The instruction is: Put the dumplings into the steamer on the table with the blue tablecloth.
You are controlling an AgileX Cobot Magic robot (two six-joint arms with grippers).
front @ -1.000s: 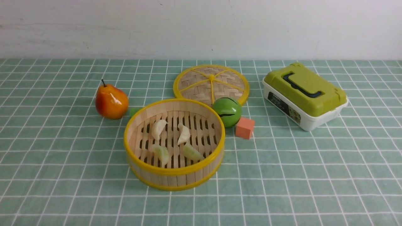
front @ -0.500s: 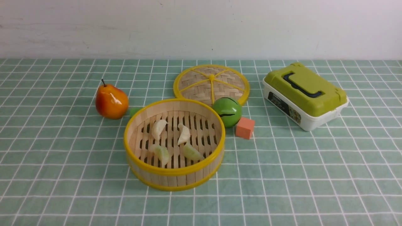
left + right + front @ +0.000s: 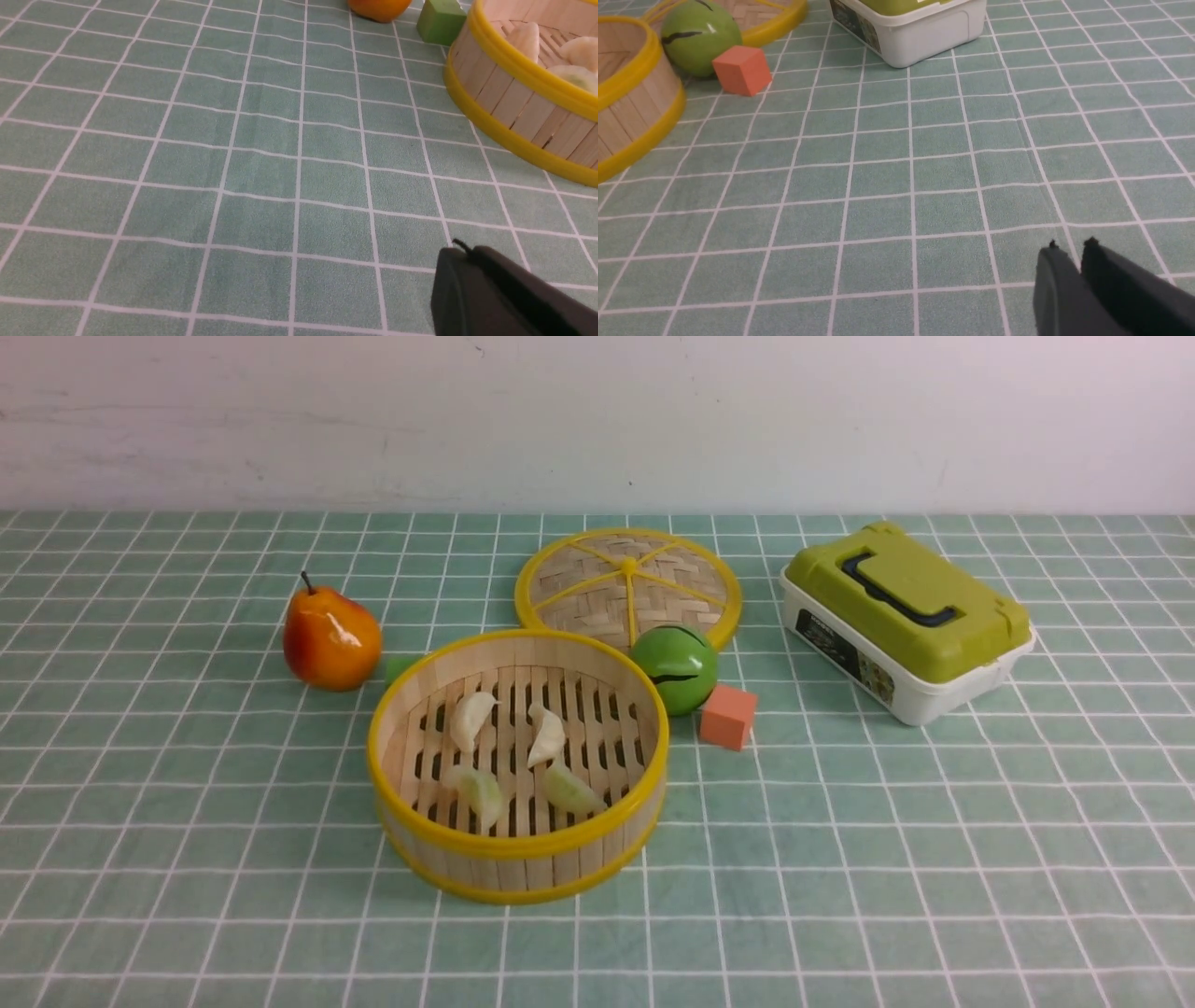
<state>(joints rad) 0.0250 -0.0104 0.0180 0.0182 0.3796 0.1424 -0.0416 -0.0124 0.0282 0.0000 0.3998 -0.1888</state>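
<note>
The bamboo steamer (image 3: 518, 845) stands mid-table on the blue tablecloth (image 3: 887, 840). On its slatted floor lie two white dumplings (image 3: 471, 717) (image 3: 547, 737) and two greenish dumplings (image 3: 483, 793) (image 3: 569, 789). Neither arm shows in the front view. In the left wrist view my left gripper (image 3: 460, 247) is shut and empty over bare cloth, well short of the steamer (image 3: 514, 102). In the right wrist view my right gripper (image 3: 1071, 245) hangs over bare cloth, open by a narrow gap with nothing in it, far from the steamer (image 3: 630, 107).
A pear (image 3: 331, 637) and a small green cube (image 3: 400, 668) sit left of the steamer. Behind it lies a flat woven lid (image 3: 627, 583). A green ball (image 3: 675, 667) and an orange cube (image 3: 727, 716) are at its right, a green-lidded box (image 3: 906, 616) farther right.
</note>
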